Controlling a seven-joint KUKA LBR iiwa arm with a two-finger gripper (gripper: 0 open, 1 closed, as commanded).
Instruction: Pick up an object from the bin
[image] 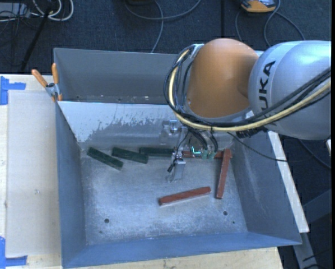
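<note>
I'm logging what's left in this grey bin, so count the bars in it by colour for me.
Dark green flat bars: 3
Red-brown flat bars: 3
Total: 6 in sight; whether another lies under the arm cannot be told.

It was a robotics lab: 1 industrial arm (291,88), a grey metal bin (117,88) under its gripper (175,171), cables (58,7) on dark carpet (111,21) beyond.

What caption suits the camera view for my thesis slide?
Claw low in the grey bin, between dark green bars and three reddish-brown bars.
</note>
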